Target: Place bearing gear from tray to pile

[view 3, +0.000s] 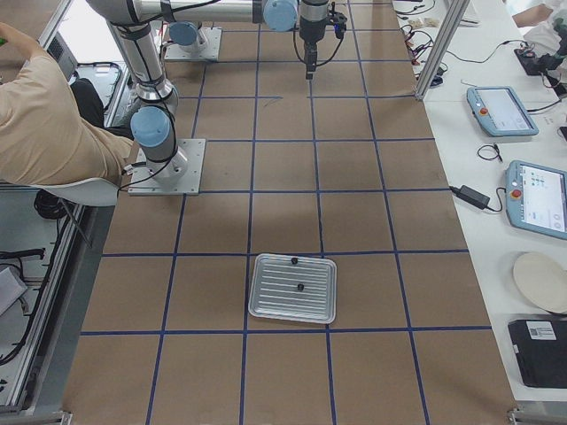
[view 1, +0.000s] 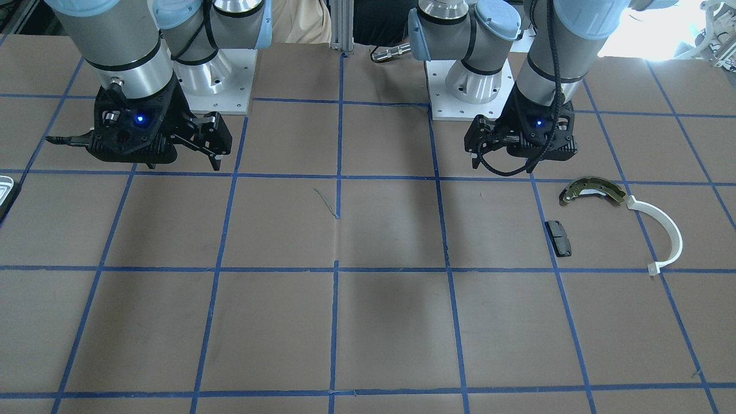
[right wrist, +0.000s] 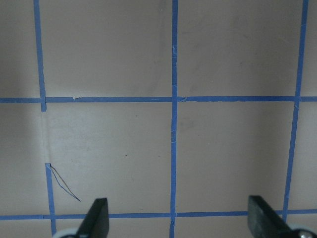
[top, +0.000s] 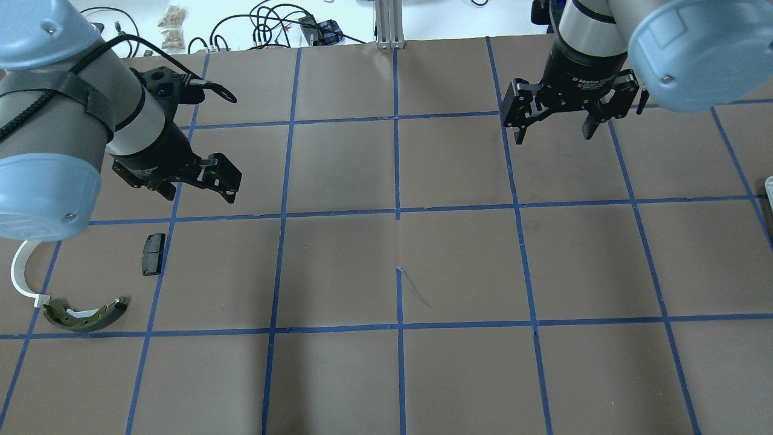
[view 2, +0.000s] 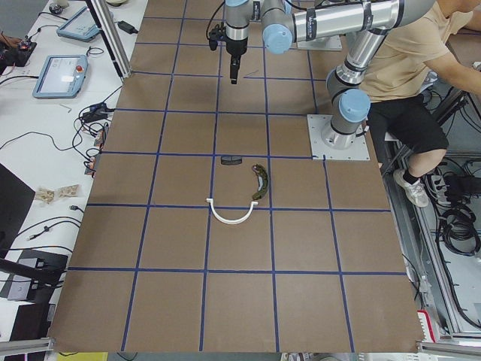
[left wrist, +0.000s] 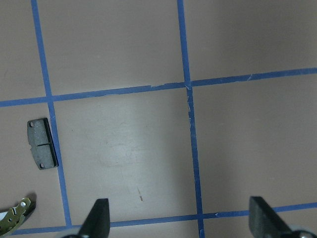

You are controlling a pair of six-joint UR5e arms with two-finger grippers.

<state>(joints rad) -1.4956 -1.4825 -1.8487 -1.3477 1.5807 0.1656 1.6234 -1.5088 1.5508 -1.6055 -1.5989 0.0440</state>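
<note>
Right gripper hovers wide open and empty, well apart from the tray. Left gripper is the same, jaws spread and nothing held, farther from the tray again. We read both as held high over bare table so the wrist cams get a look before any reach.

Tray lies flat at the table end on the right arm's side, so we judge the right arm is the picker. The gear we take to be one of two small dark bits on the tray. This one is mid-tray, the other bit is by the rim facing the pile. Both are too small for us to be sure which is which.

Pile lies at the end opposite the tray. It has the shoe, the arc touching or nearly touching the shoe's end, and the pad a little apart. That is far from the tray, so we expect a long carry or a hand-over. Nothing is grasped yet.
</note>
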